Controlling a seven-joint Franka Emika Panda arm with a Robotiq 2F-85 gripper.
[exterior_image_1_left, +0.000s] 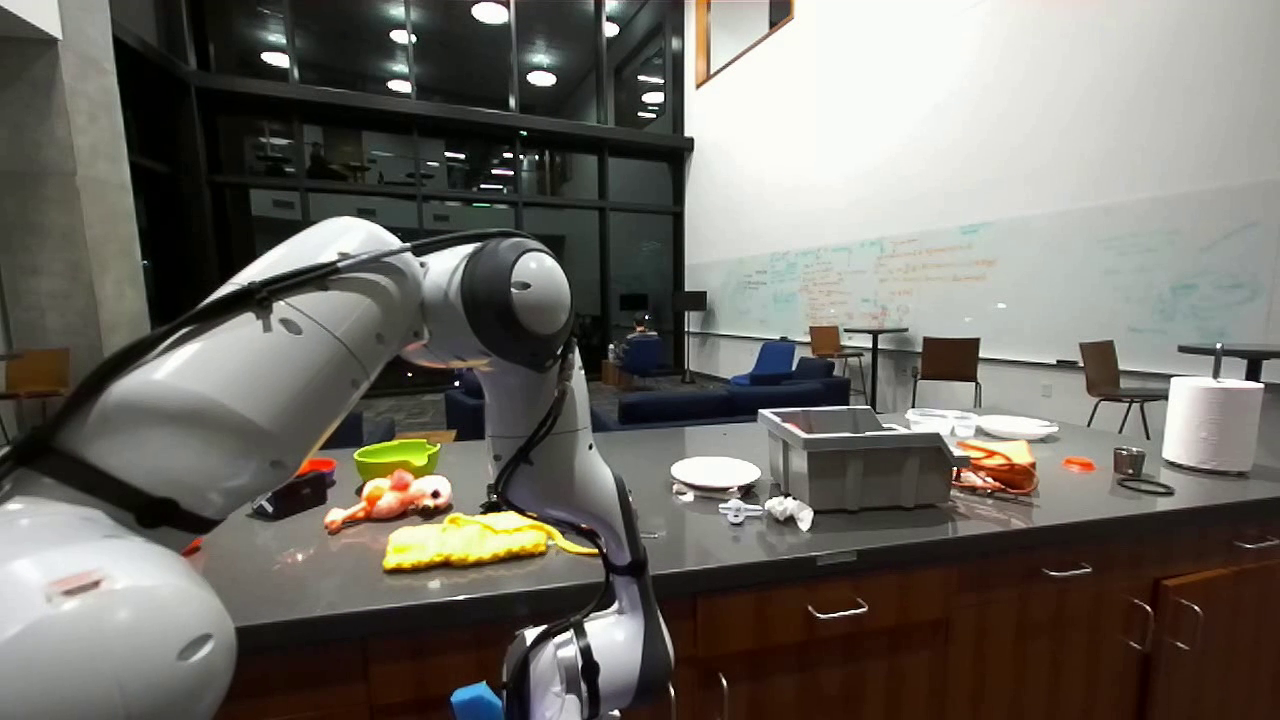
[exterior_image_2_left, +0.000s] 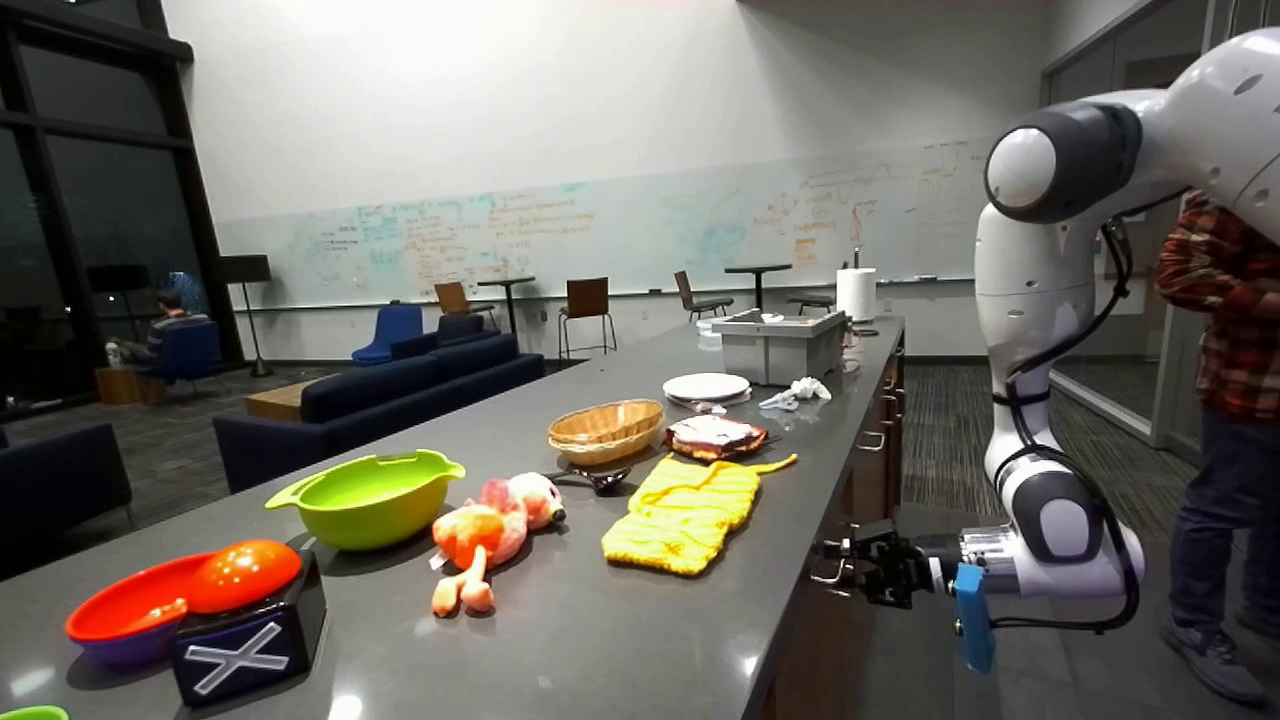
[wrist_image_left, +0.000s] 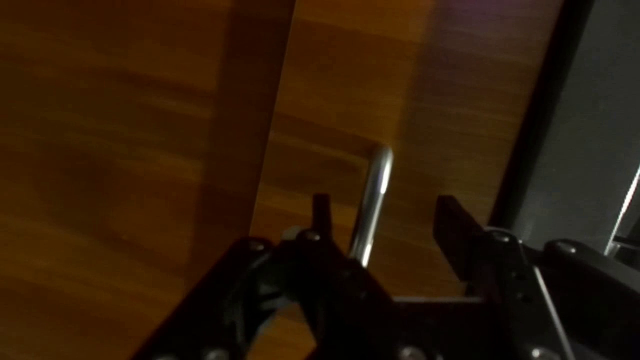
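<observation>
In the wrist view my gripper (wrist_image_left: 382, 212) is open, its two dark fingers standing well apart. A silver bar handle (wrist_image_left: 372, 200) runs through the gap, nearer the left finger (wrist_image_left: 321, 212); space shows between it and the right finger (wrist_image_left: 450, 225). The handle's lower end is hidden behind the gripper. It is fixed to a brown wooden drawer front (wrist_image_left: 325, 115). An exterior view has the black gripper (exterior_image_2_left: 850, 567) level with the cabinet face just below the counter edge, at a metal handle (exterior_image_2_left: 828, 577). Contact cannot be told. Elsewhere the gripper is hidden behind my own wrist.
The grey counter (exterior_image_2_left: 560, 640) overhangs the drawers. On it are a yellow knitted cloth (exterior_image_2_left: 685, 515), a pink plush toy (exterior_image_2_left: 490, 530), a green bowl (exterior_image_2_left: 375, 500), a wicker basket (exterior_image_2_left: 605, 430), a white plate (exterior_image_1_left: 715, 472) and a grey bin (exterior_image_1_left: 860, 465). A person (exterior_image_2_left: 1225, 400) stands behind the arm.
</observation>
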